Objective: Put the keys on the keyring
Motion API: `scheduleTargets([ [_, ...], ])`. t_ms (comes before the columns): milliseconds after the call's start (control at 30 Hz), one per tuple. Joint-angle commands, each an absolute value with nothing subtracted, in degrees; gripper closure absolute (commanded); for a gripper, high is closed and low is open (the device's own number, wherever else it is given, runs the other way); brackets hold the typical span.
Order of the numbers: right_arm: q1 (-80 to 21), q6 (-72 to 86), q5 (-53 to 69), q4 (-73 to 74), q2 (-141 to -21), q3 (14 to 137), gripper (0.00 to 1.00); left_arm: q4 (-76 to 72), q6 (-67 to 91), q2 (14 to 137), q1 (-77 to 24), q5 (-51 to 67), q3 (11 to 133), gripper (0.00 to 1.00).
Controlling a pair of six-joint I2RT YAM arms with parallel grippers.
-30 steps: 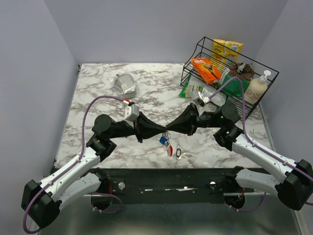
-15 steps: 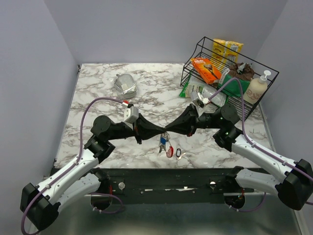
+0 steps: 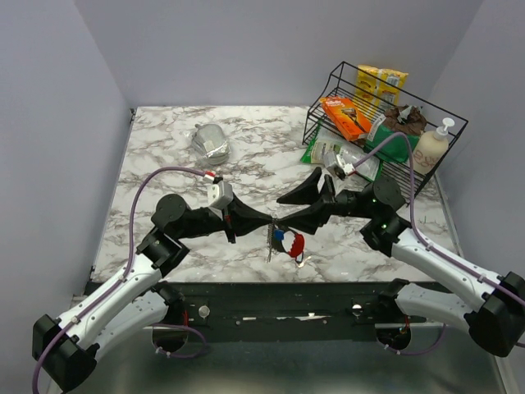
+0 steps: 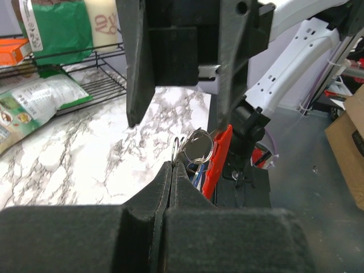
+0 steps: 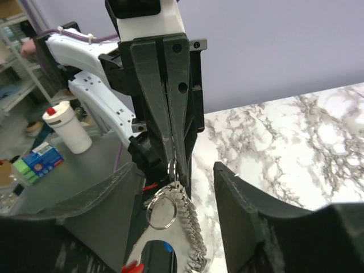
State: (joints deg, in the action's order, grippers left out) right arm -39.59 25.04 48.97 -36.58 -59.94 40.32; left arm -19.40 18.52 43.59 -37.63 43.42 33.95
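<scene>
- Presently the keyring (image 3: pixel 287 240) is held clear of the tabletop (image 3: pixel 164 164), above the middle of the near edge, and hangs with its long axis roughly upright.
- The left gripper (image 3: pixel 264 221) is seen with its fingers pressed together on the top of the keyring. In the left wrist view the silver loop (image 4: pixel 196 147) sits just past the closed tips, with the red tag (image 4: pixel 219 156) close beside it.
- The right gripper (image 3: pixel 287 211) is spread wide and nothing is held by it. In its own wrist view the ring and links hang in the gap between its two fingers (image 5: pixel 250 216), and no contact with either can be made out.
- The blue tag (image 3: pixel 280 235) and the red tag dangle at the lower end, toward the near edge.
- One key (image 3: pixel 301 259), a small dark piece, is judged to lie on the tabletop just below the red tag, close to the near edge on the right arm's side. A second key cannot be made out.
- The coming move is judged to turn on this: the key lies below and slightly right of the open right fingers, while the left fingers are occupied. The right arm is therefore the nearer and the free one, and a descent toward the near edge would be called for.
</scene>
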Motion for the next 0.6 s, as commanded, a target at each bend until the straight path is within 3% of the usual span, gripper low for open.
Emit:
scheduleTargets([
  [0,-39.64,22.24,42.46,-32.35,-55.82,39.38,0.28,-14.68,14.59,42.54,-37.44,40.17,35.95,1.0],
  [200,-39.64,19.6,35.17,-27.08,-52.21,38.32,0.15,-7.92,10.29,42.28,-37.53,38.06,37.88,1.0],
  [367,-39.38,16.97,27.0,-20.84,-50.89,37.62,0.13,-5.71,7.74,41.05,-37.53,37.35,38.5,1.0],
  [567,-38.67,16.88,25.75,-19.34,-50.8,36.3,0.12,-14.48,6.07,36.92,-37.53,36.21,33.07,1.0],
])
